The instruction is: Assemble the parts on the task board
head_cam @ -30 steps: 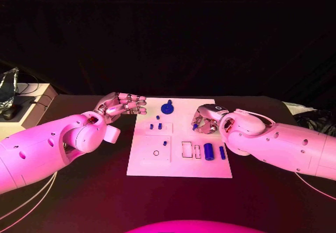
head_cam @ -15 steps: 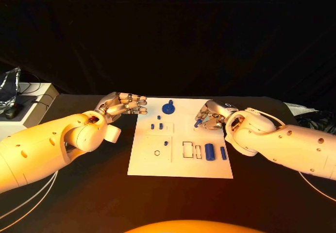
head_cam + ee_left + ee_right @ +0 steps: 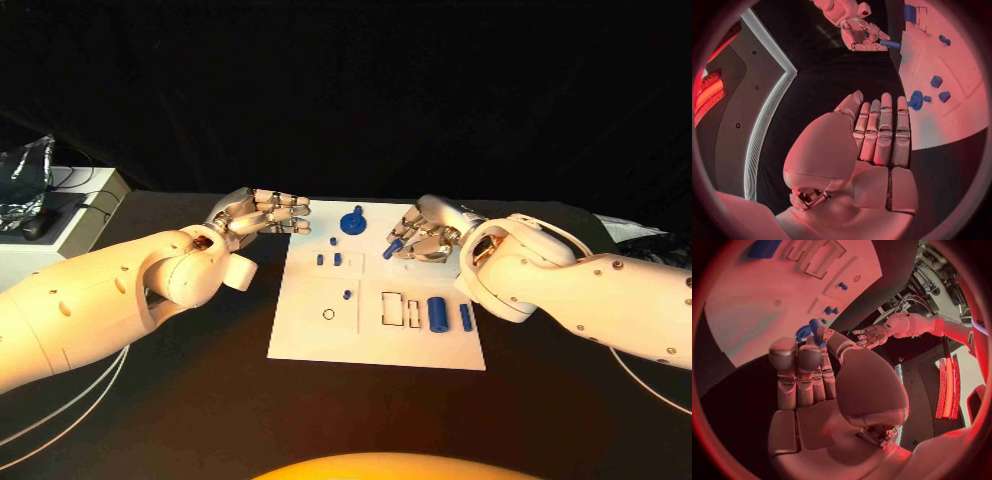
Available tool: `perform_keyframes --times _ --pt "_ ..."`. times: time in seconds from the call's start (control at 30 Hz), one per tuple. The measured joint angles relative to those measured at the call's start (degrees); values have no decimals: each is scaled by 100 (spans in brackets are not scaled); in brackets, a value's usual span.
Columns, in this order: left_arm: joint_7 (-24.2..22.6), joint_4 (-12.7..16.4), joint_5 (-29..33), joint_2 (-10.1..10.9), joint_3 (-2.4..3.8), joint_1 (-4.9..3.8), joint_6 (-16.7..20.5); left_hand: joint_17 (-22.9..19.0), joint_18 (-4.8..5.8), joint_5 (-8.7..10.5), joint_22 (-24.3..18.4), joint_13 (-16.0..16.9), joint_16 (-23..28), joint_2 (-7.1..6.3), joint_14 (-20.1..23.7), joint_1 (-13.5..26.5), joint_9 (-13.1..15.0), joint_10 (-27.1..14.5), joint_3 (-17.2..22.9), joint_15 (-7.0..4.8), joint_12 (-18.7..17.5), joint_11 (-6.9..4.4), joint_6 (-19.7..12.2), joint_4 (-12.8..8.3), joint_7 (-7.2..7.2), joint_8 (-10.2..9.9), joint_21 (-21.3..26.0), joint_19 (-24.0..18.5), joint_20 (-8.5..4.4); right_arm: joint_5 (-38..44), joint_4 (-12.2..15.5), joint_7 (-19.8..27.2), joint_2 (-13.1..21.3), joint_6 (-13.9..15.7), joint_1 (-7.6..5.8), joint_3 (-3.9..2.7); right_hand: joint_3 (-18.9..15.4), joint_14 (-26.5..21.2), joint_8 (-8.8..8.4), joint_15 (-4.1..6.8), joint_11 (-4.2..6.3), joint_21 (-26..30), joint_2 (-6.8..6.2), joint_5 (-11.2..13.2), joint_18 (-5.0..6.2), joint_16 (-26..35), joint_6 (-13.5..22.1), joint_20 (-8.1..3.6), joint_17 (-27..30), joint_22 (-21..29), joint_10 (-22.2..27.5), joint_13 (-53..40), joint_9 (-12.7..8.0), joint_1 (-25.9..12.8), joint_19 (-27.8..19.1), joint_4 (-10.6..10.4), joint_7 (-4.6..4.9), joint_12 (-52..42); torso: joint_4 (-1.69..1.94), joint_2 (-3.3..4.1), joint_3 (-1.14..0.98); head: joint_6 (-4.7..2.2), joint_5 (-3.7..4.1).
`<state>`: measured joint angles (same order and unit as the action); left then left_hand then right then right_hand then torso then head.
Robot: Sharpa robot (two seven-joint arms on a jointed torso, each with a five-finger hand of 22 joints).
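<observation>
The right hand (image 3: pixel 423 237) pinches a small blue part (image 3: pixel 392 247) in its fingers above the task board (image 3: pixel 378 345); the left hand (image 3: pixel 267 214) holds nothing.

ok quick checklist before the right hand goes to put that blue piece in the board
1. Piece held: ok. The right hand pinches a small blue peg at its fingertips.
2. Piece clear of the board: ok, it looks lifted above it.
3. Which hole it belongs in: cannot tell.
4. Left hand out of the way: ok, it sits at the board's far left corner, holding nothing.
5. Other pieces in the path: not ok, the blue knob sits near the peg.
</observation>
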<state>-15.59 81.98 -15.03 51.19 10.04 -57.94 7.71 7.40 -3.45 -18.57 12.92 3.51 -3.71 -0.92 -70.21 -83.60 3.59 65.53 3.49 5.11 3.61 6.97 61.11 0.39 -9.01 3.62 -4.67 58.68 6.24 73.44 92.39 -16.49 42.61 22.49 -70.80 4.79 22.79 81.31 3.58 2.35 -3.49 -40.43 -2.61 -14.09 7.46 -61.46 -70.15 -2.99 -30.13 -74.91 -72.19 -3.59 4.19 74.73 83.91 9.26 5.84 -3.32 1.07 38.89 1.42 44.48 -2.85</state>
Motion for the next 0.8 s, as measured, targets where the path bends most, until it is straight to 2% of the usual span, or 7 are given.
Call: perform_keyframes --times 0.2,0.43,0.8 --pt "1 -6 1 -37 0 0 -6 0 0 0 0 0 0 0 0 0 0 0 0 0 0 0 0 0 0 0 0 0 0 219 86 33 -464 27 219 84 -30 0 0 0 -9 0 37 3 -10 0 0 0 21 -5 -9 14 0 -37 0 33 0 0 14 0 -2 -5 -85" --pt "1 -21 2 -39 0 1 -8 0 0 0 -8 0 0 0 0 0 0 0 32 0 0 0 0 -32 0 0 -27 0 0 688 61 97 -857 95 402 137 -15 0 -3 0 -9 0 37 5 -42 0 0 -11 26 -4 -9 23 0 -37 11 50 0 3 27 2 7 5 -147" --pt "1 -17 3 -44 0 1 -10 0 0 0 -7 0 0 0 0 0 0 0 32 0 0 0 0 -32 0 0 -27 0 0 1176 -105 175 -1169 96 595 209 1 1 -22 -1 -9 0 37 18 -53 0 1 -9 41 -3 -9 22 1 -37 10 80 1 16 27 8 7 53 -211"
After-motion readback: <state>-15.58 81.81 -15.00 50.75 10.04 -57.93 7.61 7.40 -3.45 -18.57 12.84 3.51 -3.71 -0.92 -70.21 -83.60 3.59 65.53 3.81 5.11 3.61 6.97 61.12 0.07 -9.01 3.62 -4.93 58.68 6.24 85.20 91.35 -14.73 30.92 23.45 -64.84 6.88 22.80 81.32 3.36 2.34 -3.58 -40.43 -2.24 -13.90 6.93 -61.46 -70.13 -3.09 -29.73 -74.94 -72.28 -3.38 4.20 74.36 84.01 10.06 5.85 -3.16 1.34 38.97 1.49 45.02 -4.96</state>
